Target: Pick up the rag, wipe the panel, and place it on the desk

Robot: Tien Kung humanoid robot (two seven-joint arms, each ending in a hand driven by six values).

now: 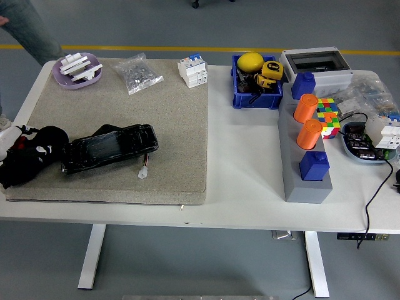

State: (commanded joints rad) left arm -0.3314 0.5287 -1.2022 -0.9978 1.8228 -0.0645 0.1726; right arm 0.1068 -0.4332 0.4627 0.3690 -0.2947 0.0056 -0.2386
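The black panel (109, 149) lies flat on the beige mat (181, 137), at its left front, with a small white connector (144, 172) on a wire at its right end. My left hand (30, 156) is white, at the mat's left edge, by a black rag touching the panel's left end. Dark cloth-like folds with a bit of white and red (14, 141) sit with the hand. I cannot tell the rag apart from the hand, nor whether the hand holds it. My right hand is out of view.
At the mat's back stand a purple bowl (78, 70) of white parts, a bag of screws (137, 74) and a white breaker (192, 70). To the right are a blue bin (256, 94), a grey box (312, 62), a grey block (305, 181) with orange and blue pegs, and a cube (329, 116). A person's leg (28, 31) is at the top left.
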